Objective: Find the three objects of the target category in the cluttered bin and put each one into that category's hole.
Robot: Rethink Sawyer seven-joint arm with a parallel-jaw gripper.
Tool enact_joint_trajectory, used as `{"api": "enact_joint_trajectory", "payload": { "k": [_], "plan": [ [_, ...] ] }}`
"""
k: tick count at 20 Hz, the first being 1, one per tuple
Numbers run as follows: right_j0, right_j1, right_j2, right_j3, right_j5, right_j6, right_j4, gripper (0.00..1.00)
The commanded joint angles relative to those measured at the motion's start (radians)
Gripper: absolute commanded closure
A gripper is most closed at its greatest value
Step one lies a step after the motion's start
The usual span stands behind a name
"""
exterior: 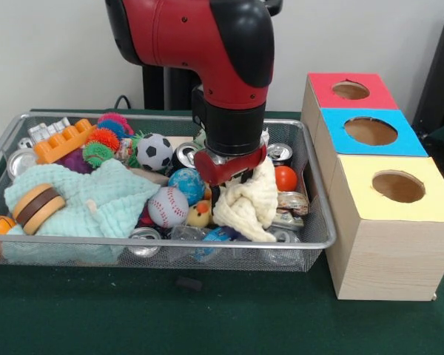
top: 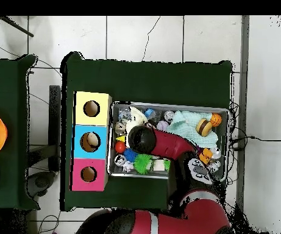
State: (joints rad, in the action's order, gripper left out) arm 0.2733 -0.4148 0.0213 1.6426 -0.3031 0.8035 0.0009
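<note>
One pincer (exterior: 233,177), sunk into a crowded wire bin (exterior: 322,222), cream cloth (exterior: 248,203) bunched at its tip.
Finger position cannot be told: the cloth and the red wrist cover them, and the overhead view shows only the arm above the spot. The cloth hangs directly beneath the pincer, touching it, draped over crushed cans (exterior: 290,201). Just beside the pincer lie a blue ball (exterior: 186,183), a baseball (exterior: 167,206) and an orange ball (exterior: 285,178); a soccer ball (exterior: 155,151) sits a little farther off. Farther out on that side rests a mint cloth (exterior: 103,200). Outside the bin, on the opposite side, stands a wooden box (exterior: 377,244) with red (exterior: 350,90), blue (exterior: 370,131) and yellow (exterior: 397,186) holes, on the green worktop (exterior: 207,318).
</note>
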Motion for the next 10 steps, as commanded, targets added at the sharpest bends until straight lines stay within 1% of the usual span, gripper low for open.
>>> {"api": "enact_joint_trajectory", "payload": {
  "k": [1, 5, 10],
  "plan": [
    [-0.016, 0.041, 0.069, -0.074, -0.178, 0.135, -0.002, 0.00],
    [-0.027, 0.051, 0.067, -0.107, -0.205, 0.138, -0.003, 0.00],
    [-0.021, 0.046, 0.074, -0.098, -0.208, 0.142, -0.005, 0.00]
  ]
}}
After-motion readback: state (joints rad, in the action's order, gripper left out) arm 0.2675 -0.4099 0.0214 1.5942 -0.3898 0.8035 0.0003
